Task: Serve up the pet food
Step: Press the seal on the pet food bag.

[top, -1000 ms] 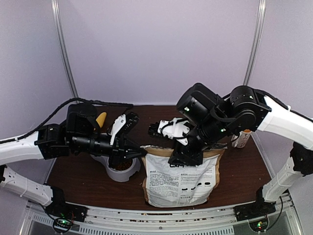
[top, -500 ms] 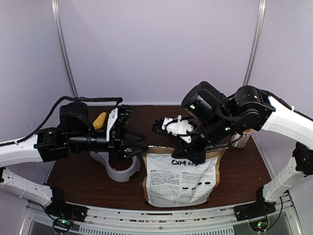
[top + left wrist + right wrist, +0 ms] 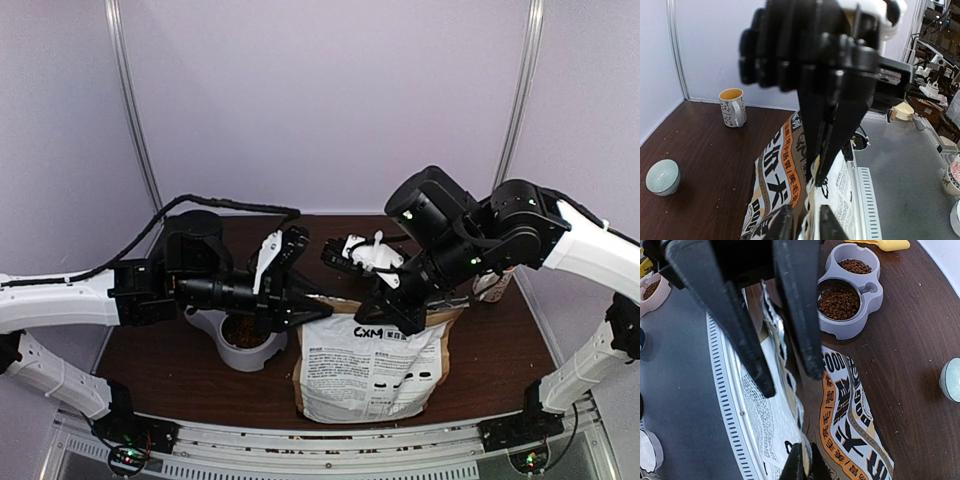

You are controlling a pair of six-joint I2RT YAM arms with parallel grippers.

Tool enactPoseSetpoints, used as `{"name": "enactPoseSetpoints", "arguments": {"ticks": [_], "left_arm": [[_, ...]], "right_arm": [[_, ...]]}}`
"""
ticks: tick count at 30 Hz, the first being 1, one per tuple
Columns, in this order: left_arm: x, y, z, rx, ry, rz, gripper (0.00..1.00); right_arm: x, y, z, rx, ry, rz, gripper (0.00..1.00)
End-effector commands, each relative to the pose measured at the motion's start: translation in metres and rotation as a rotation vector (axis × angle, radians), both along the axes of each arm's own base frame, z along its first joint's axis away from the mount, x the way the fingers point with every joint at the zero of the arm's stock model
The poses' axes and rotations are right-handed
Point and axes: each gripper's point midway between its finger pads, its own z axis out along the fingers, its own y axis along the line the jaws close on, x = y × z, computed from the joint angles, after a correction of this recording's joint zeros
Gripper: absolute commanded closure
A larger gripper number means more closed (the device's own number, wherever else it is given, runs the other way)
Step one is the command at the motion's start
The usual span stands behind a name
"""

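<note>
Brown kibble (image 3: pixel 839 302) sits in the bowl (image 3: pixel 850 332) left of the bag (image 3: pixel 365 375), nearer our left jaws, which straddle the bag's rim open while our right jaws pinch it.

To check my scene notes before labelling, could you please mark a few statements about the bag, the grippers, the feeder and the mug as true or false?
1. The right gripper is shut on the top edge of the bag. True.
2. Both bowls of the feeder are empty. False: both hold pet food.
3. The left gripper is open, with one finger on either side of the bag's edge. True.
4. The mug lies on its side. False: it stands upright.
</note>
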Motion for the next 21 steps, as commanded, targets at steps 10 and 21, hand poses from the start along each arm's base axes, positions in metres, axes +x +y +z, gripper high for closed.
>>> {"name": "enactPoseSetpoints", "arguments": {"ticks": [10,21], "left_arm": [[-0.013,-0.007,0.025,-0.085,0.005,-0.077,1.0],[-0.013,-0.007,0.029,-0.116,0.011,-0.074,1.0]], "right_arm": [[0.008,0.006,0.049,0.213,-0.044,-0.033,1.0],[0.003,0.025,0.043,0.252,0.014,-0.006,0.82]]}}
